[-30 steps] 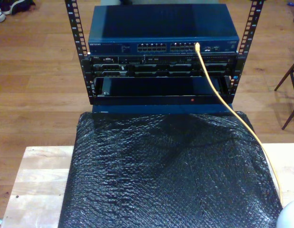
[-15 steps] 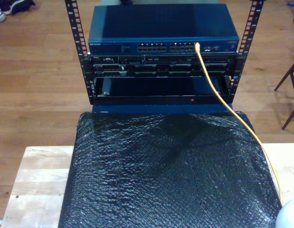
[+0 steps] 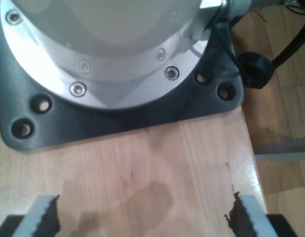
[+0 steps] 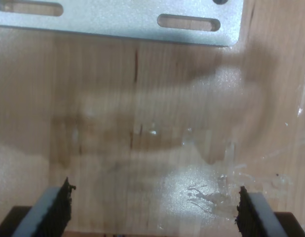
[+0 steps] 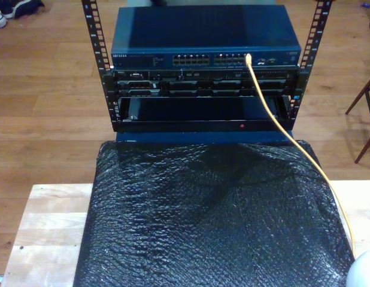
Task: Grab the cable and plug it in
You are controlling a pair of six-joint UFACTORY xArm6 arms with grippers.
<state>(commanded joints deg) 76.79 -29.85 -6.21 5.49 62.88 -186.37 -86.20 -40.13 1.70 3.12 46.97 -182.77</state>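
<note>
The yellow-orange cable [image 5: 275,116] has its tip in a port of the blue switch [image 5: 203,36] at the top of the rack, on the exterior view's right. From there it runs down over the black padded mat [image 5: 209,221] to that view's lower right corner. My first gripper [image 3: 145,217] is open over bare wooden tabletop, with nothing between its fingers [image 3: 44,219]. It faces an arm's grey base plate [image 3: 118,118]. My second gripper [image 4: 153,210] is also open and holds nothing, above shiny wood near a slotted metal plate [image 4: 118,22].
The rack [image 5: 203,89] stands on a wooden floor beyond the table [image 5: 47,233]. A pale rounded shape [image 5: 364,272] sits at the exterior view's lower right corner. A chair leg [image 5: 367,113] shows at that view's right edge. A black cable and knob [image 3: 253,69] lie beside the base plate.
</note>
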